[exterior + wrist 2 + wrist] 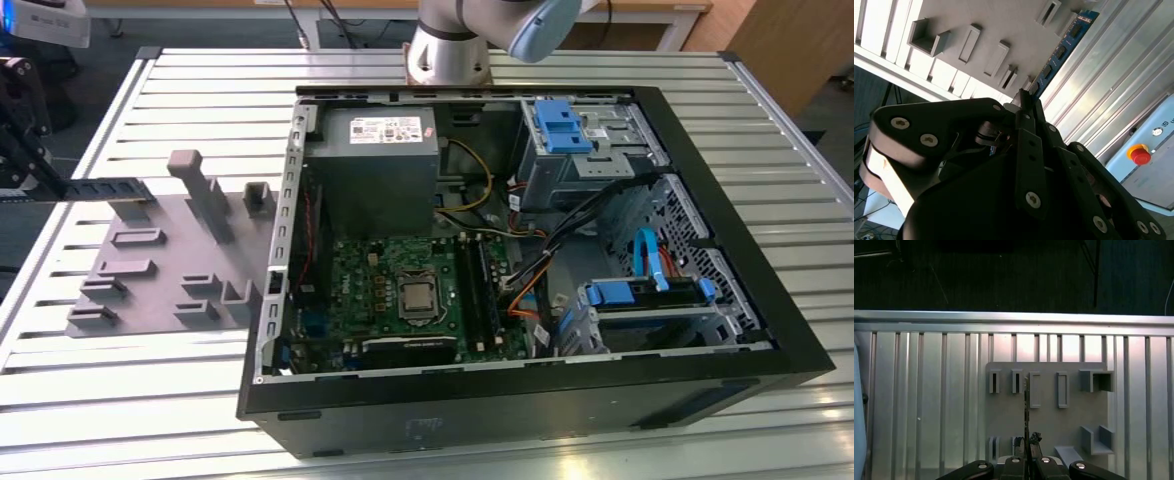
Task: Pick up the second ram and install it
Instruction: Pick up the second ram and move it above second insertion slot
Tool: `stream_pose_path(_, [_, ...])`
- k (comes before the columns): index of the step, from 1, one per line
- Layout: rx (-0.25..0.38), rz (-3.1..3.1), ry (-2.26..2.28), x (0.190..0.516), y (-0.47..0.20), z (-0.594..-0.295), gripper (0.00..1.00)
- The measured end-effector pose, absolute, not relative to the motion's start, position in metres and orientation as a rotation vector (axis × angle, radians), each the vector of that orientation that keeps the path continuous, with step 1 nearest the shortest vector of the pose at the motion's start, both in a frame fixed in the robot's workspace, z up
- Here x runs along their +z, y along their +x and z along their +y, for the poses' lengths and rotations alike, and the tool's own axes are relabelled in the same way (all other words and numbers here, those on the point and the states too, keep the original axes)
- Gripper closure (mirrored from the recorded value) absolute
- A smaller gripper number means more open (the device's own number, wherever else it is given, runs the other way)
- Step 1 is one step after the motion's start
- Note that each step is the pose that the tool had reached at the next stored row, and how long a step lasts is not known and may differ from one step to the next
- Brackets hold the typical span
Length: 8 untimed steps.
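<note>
My gripper [47,186] hangs at the exterior view's far left, above the table's edge, shut on the second ram [114,187]. This is a narrow dark stick that juts level toward the grey fixture [160,270]. In the second wrist view the ram [1061,50] is a blue board with black chips, running out from between my fingertips [1027,100]. The first wrist view has it edge-on, a thin dark line [1025,405] over the fixture [1046,415], with my gripper [1027,441] closed around it. The open computer case holds the green motherboard [387,290] with dark memory slots [478,285].
The slatted aluminium table [174,100] carries the black case [534,410] with a power supply [374,150], cables and blue drive brackets [561,125]. The arm's base [447,50] stands behind the case. A red button [1139,154] sits on a box beside the table.
</note>
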<state>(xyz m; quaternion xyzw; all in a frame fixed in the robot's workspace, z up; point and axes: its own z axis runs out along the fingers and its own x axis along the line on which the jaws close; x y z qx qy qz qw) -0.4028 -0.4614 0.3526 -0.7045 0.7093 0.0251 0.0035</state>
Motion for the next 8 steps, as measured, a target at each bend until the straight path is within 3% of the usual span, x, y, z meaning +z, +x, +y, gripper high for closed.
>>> stream_pose_path(8, [0.079,2.223,-2.208,0.358,-0.4028,-0.4613,0.86])
